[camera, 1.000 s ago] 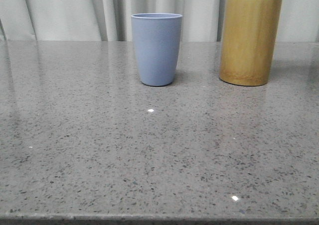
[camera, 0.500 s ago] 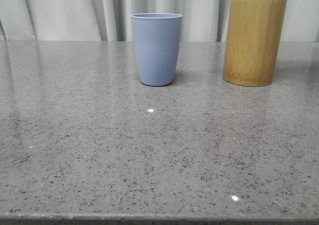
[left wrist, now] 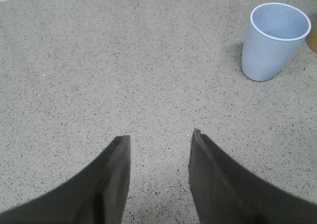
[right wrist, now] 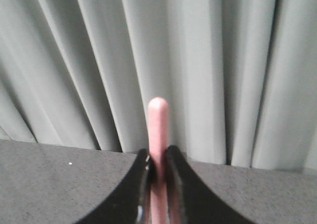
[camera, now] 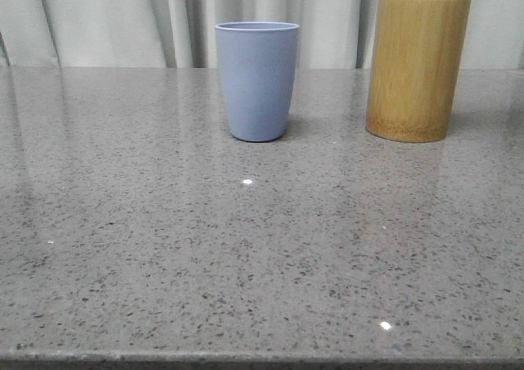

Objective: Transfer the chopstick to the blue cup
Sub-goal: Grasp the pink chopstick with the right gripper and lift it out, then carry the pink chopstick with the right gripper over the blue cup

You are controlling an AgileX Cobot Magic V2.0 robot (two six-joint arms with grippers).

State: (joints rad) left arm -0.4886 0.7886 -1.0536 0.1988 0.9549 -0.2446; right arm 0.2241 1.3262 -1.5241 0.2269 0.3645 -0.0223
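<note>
— How's the left gripper?
— Dark fingers spread apart, nothing between them, hanging above the surface.
— And the right gripper?
— Pinched tight on the chopstick.

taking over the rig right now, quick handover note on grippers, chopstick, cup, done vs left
Right gripper: shut on the chopstick, pink tip poking up between the fingers, curtain behind.
Left gripper: open, empty, above bare table.
Blue cup: upright at table centre, empty inside by the left wrist view. Bamboo holder stands to its right.
Done: chopstick gripped.
Left: carry it over the blue cup, lower it in, release.
</note>
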